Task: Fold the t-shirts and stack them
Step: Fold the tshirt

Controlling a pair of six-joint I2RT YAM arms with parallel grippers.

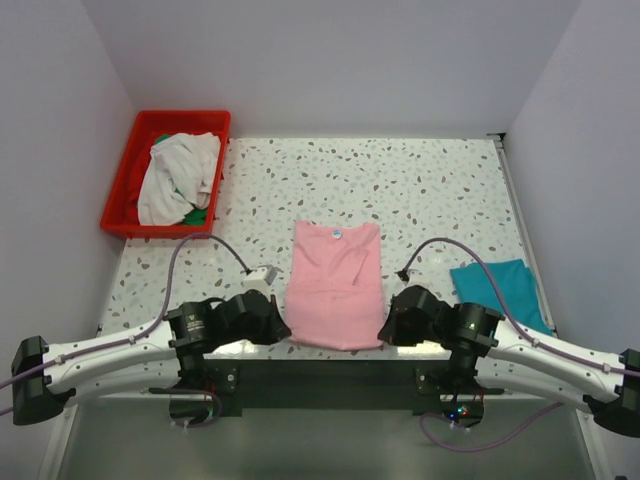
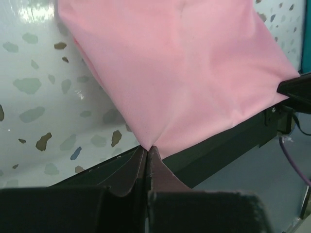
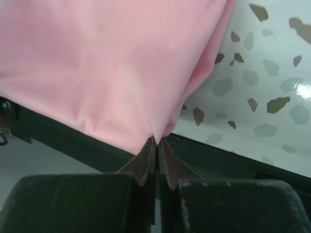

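Here, the pink shirt (image 1: 333,285) lies partly on the surface (image 1: 420,190) at its near edge. Left jaws pinch its near left corner, right jaws its near right. Teal shirt (image 1: 497,285) lies right; white shirt (image 1: 175,180) fills the far-left crate (image 1: 121,186).

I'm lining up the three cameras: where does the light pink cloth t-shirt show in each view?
Top external: the light pink cloth t-shirt is at centre, its near end lifted, by the near edge.
Left wrist: it fills the upper middle and right, a corner pinched in the left hand.
Right wrist: it fills the upper left, a corner pinched in the right hand.
Shared landmark: the speckled white table top.
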